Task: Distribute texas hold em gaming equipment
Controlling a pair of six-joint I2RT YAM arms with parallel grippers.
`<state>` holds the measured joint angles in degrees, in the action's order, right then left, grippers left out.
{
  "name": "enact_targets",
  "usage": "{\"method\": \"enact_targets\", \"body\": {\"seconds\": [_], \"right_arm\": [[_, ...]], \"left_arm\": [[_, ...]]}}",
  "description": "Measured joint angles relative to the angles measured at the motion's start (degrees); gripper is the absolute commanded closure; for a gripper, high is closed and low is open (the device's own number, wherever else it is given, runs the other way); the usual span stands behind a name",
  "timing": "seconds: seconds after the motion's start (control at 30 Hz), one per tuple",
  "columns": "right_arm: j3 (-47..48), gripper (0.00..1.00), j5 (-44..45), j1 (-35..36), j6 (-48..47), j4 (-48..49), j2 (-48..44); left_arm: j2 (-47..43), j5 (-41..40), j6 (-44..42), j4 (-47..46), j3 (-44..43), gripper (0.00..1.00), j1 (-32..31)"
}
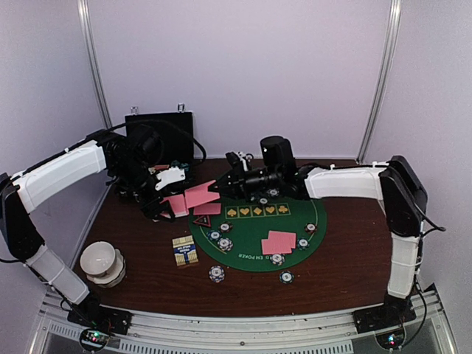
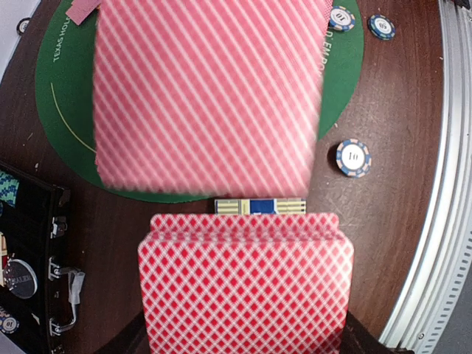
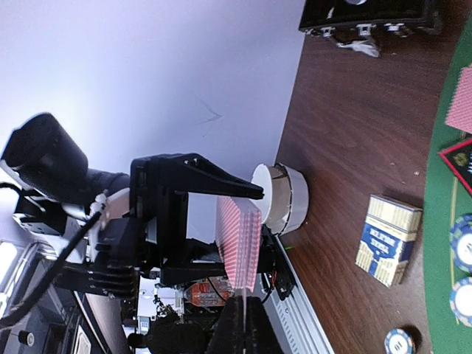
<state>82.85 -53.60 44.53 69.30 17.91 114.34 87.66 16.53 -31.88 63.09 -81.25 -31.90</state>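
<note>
Pink-backed playing cards (image 2: 245, 287) form a deck clamped in the left gripper (image 3: 243, 240), held above the table just left of the green mat (image 1: 324, 221); a single card (image 1: 200, 195) is pinched in the closed right gripper (image 3: 243, 332); both arms reach inward, wrists nearly meeting.

place: lab test cell | cues: white panel walls (image 1: 243, 74), aluminium frame (image 1: 221, 324)

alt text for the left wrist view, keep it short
A deck of pink-backed cards fills the bottom of the frame, with a blurred single card above it over a green felt mat. A blue-and-yellow card box, poker chips on the brown table and a black case surround them.
</note>
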Motion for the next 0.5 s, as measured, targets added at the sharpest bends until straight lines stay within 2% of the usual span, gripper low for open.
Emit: {"method": "enact_targets", "body": {"seconds": [0.1, 0.2, 0.33, 0.37, 0.4, 0.5], "right_arm": [[2.3, 1.00, 0.5, -3.7, -9.1, -12.6, -3.5], [9.3, 1.00, 4.3, -6.4, -20.7, -27.9, -4.4], [19.9, 1.00, 16.3, -7.4, -37.9, -47.8, -4.4], [23.3, 1.00, 22.3, -6.8, -44.3, -53.0, -4.1], [23.9, 1.00, 23.5, -6.2, -45.5, -54.0, -4.1], [27.2, 1.00, 36.2, -2.9, -57.4, -58.8, -2.8]], "left_arm": [[0.0, -0.5, 0.0, 0.0, 0.0, 1.00, 0.0], [0.0, -1.1, 0.0, 0.0, 0.0, 1.00, 0.0], [0.0, -1.4, 0.0, 0.0, 0.1, 1.00, 0.0], [0.0, -1.5, 0.0, 0.0, 0.1, 1.00, 0.0], [0.0, -1.6, 0.0, 0.0, 0.1, 1.00, 0.0], [0.0, -1.6, 0.0, 0.0, 0.2, 1.00, 0.0]]}}
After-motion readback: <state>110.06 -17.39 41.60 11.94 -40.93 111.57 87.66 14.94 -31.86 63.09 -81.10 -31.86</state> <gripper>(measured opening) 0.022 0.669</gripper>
